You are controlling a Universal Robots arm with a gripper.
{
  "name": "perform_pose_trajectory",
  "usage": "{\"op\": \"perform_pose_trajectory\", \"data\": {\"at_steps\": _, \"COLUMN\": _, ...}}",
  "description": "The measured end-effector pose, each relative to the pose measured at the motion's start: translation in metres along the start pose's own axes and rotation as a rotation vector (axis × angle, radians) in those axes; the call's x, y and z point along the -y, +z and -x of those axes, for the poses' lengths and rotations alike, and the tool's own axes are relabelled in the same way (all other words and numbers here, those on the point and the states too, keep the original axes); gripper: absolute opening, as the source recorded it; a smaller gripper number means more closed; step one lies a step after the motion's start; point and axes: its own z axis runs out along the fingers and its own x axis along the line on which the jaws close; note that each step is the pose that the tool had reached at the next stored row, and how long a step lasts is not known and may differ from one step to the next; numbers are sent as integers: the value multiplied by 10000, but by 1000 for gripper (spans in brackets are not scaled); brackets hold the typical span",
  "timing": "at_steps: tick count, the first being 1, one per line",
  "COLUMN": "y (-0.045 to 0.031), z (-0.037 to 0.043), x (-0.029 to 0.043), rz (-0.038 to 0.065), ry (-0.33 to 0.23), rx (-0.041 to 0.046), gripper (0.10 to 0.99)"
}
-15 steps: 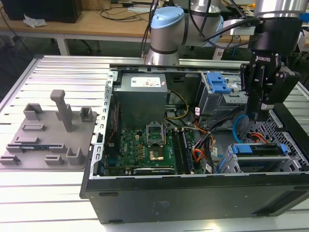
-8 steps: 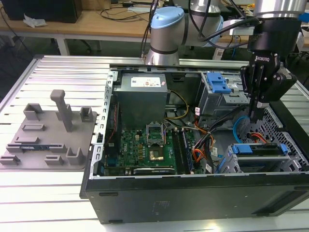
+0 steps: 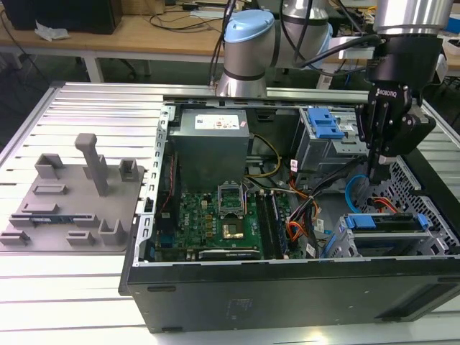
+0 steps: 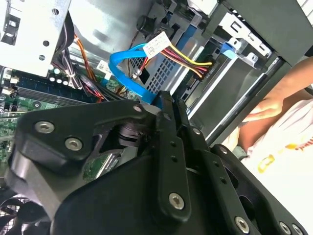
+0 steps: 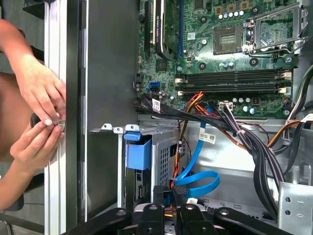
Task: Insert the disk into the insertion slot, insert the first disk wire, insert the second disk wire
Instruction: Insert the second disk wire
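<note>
Seeing disk seated in the insertion slot, 4 o'clock of the case in the exterior view. Tool pinches the blue wire at the disk's 12 o'clock. I judge wiring unfinished.

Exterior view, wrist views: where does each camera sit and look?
Exterior view: off the arm, looking down into the open computer case; arm and tool show.
First wrist view: on the wrist, facing the motherboard past the tool.
Second wrist view: on the wrist, facing the blue wire.
Both wrist views share tool and blue wire.
</note>
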Motion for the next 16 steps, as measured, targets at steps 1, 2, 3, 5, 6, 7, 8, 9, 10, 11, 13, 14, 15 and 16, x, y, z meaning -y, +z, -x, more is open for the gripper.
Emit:
{"op": "perform_pose_trajectory", "data": {"at_steps": 1, "y": 7, "z": 7, "x": 0, "rz": 0, "ry": 0, "rx": 0, "gripper": 161}}
{"op": "perform_pose_trajectory", "data": {"at_steps": 2, "y": 10, "z": 9, "x": 0, "rz": 0, "ry": 0, "rx": -1, "gripper": 161}}
{"op": "perform_pose_trajectory", "data": {"at_steps": 3, "y": 11, "z": 10, "x": 0, "rz": 0, "ry": 0, "rx": -2, "gripper": 161}}
{"op": "perform_pose_trajectory", "data": {"at_steps": 5, "y": 14, "z": 11, "x": 0, "rz": 0, "ry": 0, "rx": 2, "gripper": 161}}
{"op": "perform_pose_trajectory", "data": {"at_steps": 6, "y": 14, "z": 11, "x": 0, "rz": 0, "ry": 0, "rx": 1, "gripper": 161}}
{"op": "perform_pose_trajectory", "data": {"at_steps": 7, "y": 15, "z": 11, "x": 0, "rz": 0, "ry": 0, "rx": 6, "gripper": 161}}
{"op": "perform_pose_trajectory", "data": {"at_steps": 8, "y": 18, "z": 9, "x": 0, "rz": -1, "ry": 0, "rx": 36, "gripper": 161}}
{"op": "perform_pose_trajectory", "data": {"at_steps": 9, "y": 19, "z": 5, "x": 1, "rz": -2, "ry": 2, "rx": 83, "gripper": 161}}
{"op": "perform_pose_trajectory", "data": {"at_steps": 10, "y": 21, "z": -1, "x": 8, "rz": -3, "ry": 0, "rx": 148, "gripper": 161}}
{"op": "perform_pose_trajectory", "data": {"at_steps": 11, "y": 24, "z": -6, "x": 24, "rz": -2, "ry": 1, "rx": 166, "gripper": 161}}
{"op": "perform_pose_trajectory", "data": {"at_steps": 13, "y": 28, "z": -15, "x": 87, "rz": 122, "ry": -56, "rx": 170, "gripper": 161}}
{"op": "perform_pose_trajectory", "data": {"at_steps": 14, "y": 30, "z": -18, "x": 113, "rz": 182, "ry": -86, "rx": 173, "gripper": 161}}
{"op": "perform_pose_trajectory", "data": {"at_steps": 15, "y": 31, "z": -20, "x": 135, "rz": 226, "ry": -105, "rx": 173, "gripper": 161}}
{"op": "perform_pose_trajectory", "data": {"at_steps": 16, "y": 32, "z": -23, "x": 158, "rz": 265, "ry": -123, "rx": 174, "gripper": 161}}
